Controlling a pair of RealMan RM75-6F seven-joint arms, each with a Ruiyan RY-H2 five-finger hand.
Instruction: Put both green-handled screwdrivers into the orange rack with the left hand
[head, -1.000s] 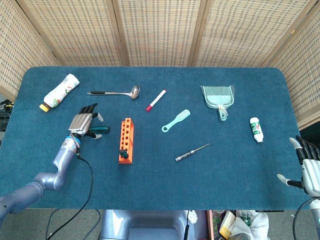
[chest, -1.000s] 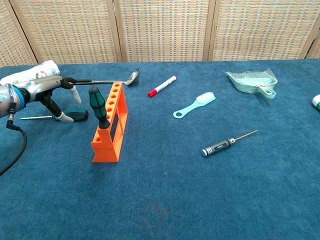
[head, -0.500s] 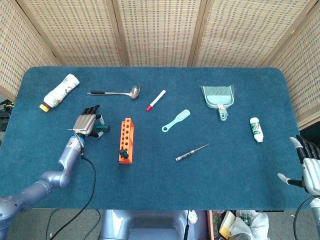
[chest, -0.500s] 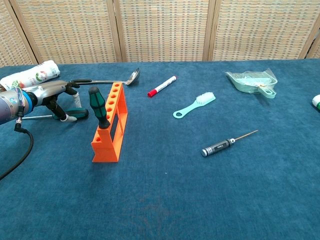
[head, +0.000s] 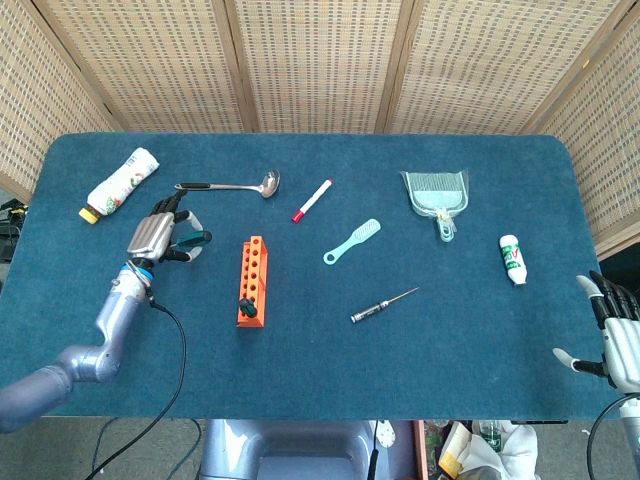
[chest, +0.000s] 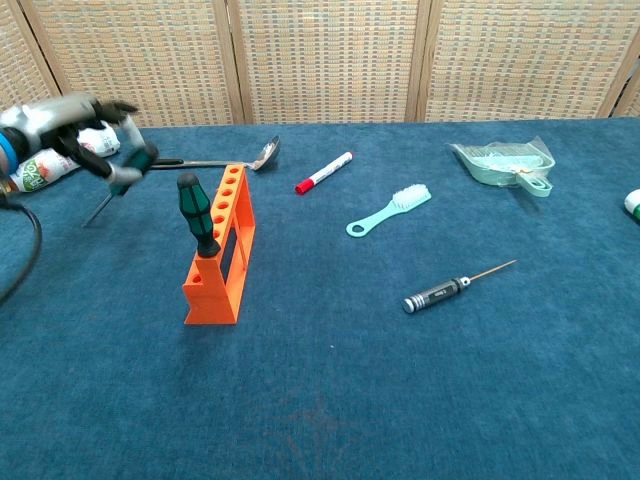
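Note:
An orange rack (head: 253, 279) (chest: 222, 247) stands left of centre on the blue table. One green-handled screwdriver (chest: 198, 213) stands upright in the rack's near end hole. My left hand (head: 155, 236) (chest: 70, 122) grips the other green-handled screwdriver (head: 195, 240) (chest: 128, 168) by its handle. It is lifted off the table, left of the rack, with the shaft slanting down to the left. My right hand (head: 614, 335) hovers open by the table's near right corner, holding nothing.
A white bottle (head: 122, 180) and a metal ladle (head: 228, 185) lie at the back left. A red marker (head: 312, 199), teal brush (head: 352, 241), dustpan (head: 436, 193), black precision screwdriver (head: 383, 305) and small bottle (head: 512, 259) spread across the centre and right.
My left hand closed on the screwdriver that lay left of the rack and raised it off the table. The right hand has stayed put.

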